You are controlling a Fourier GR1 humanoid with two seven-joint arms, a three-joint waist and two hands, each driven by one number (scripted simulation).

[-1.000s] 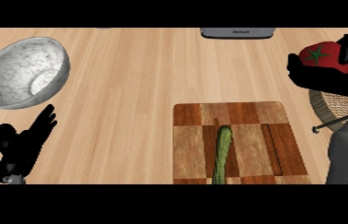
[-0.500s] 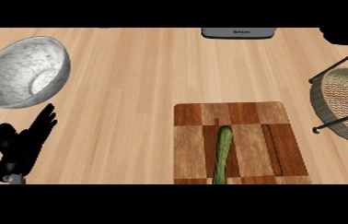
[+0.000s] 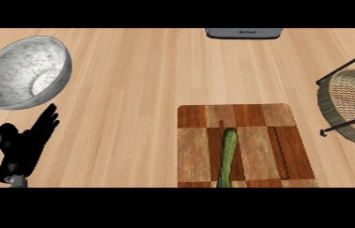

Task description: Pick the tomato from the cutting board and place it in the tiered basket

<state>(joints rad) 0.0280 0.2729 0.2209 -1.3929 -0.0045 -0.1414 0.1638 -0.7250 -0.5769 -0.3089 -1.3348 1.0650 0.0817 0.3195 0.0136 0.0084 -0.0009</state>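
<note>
Head view: left hand [image 3: 26,146] is held open at 8 o'clock; right hand isn't shown, so its state can't be told. Tomato isn't seen on cutting board [image 3: 197,145] or tiered basket [image 3: 337,99] at 3 o'clock. Risk: an off-frame release could be misplaced, w/ basket rim clipped.

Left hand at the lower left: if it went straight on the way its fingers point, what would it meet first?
Most likely the speckled white bowl. The black left hand rests open, its fingers pointing up and slightly right at the bowl's near rim. Height is unclear, so it might pass over the rim.
</note>
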